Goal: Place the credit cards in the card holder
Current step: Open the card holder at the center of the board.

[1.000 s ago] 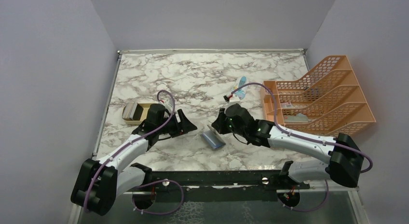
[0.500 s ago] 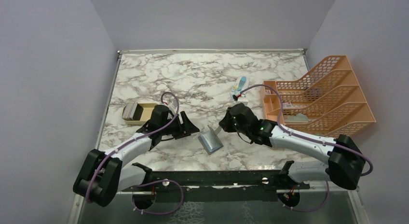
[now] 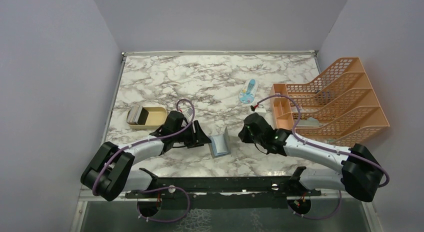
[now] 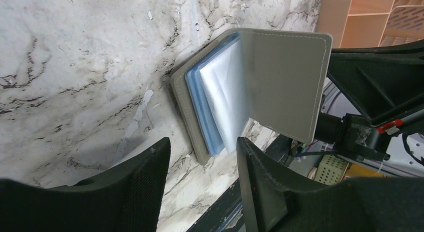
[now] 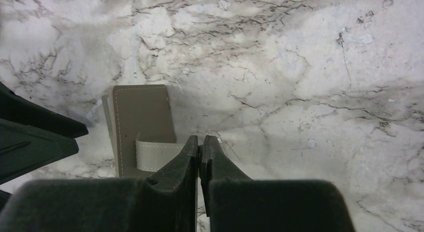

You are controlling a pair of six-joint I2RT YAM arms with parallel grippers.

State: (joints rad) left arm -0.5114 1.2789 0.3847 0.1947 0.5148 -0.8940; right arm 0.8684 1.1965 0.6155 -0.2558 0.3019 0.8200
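Observation:
The grey card holder (image 3: 220,143) lies on the marble between the arms, its cover held up nearly upright. In the left wrist view the raised cover (image 4: 282,82) shows over pale blue inner pockets (image 4: 210,107). My right gripper (image 3: 242,134) is shut on the holder's tab clasp (image 5: 154,155), and its tips (image 5: 200,142) meet at the end of the tab. My left gripper (image 3: 202,138) is open and empty, its tips (image 4: 202,144) just short of the holder's near edge. A stack of pale credit cards (image 3: 134,113) lies in the tan tray.
The tan oval tray (image 3: 152,117) sits at the left behind my left arm. A light blue-and-white packet (image 3: 247,91) lies at mid table. The orange mesh file rack (image 3: 332,99) stands along the right edge.
My right gripper has drawn back to the right with the tab, the cover still raised. My left gripper has come down beside the holder.

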